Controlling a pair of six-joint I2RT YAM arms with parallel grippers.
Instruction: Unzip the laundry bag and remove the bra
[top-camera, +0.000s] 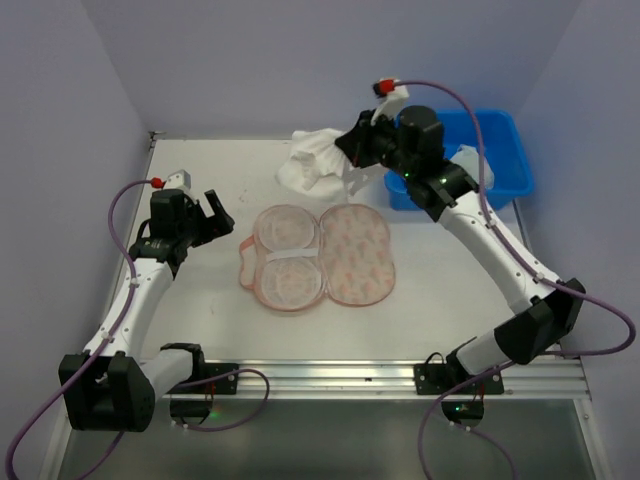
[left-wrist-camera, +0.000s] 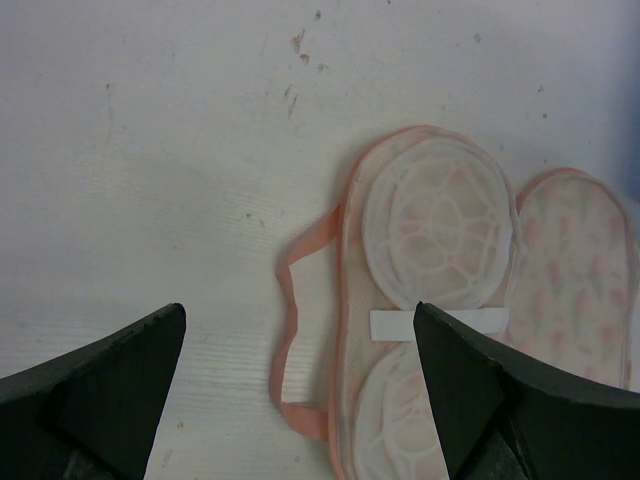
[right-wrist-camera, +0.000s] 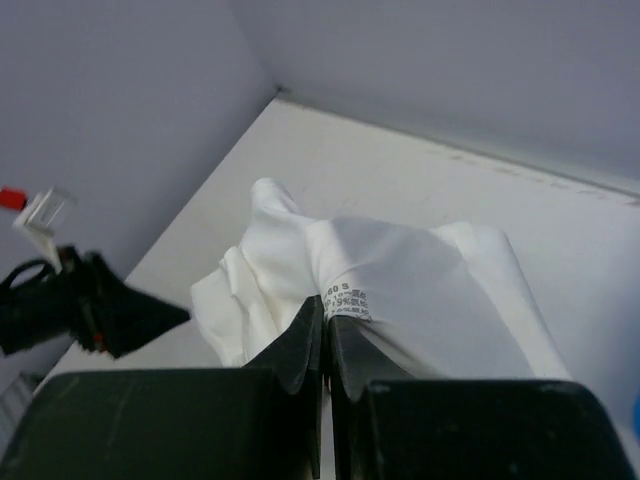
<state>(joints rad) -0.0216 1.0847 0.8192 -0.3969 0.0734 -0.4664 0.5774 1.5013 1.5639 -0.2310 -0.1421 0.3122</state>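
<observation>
The white bra (top-camera: 312, 162) is being pinched by the clenched right gripper (right-wrist-camera: 325, 328) at the far side of the table (top-camera: 200, 310) beside the blue tub (top-camera: 480, 150), while the laundry bag (top-camera: 322, 255), spread open mid-table, is being flanked by the released left gripper (top-camera: 220, 213).

The laundry bag (top-camera: 360, 255) lies opened flat mid-table — white bra (top-camera: 310, 165) crumpled behind it.
</observation>
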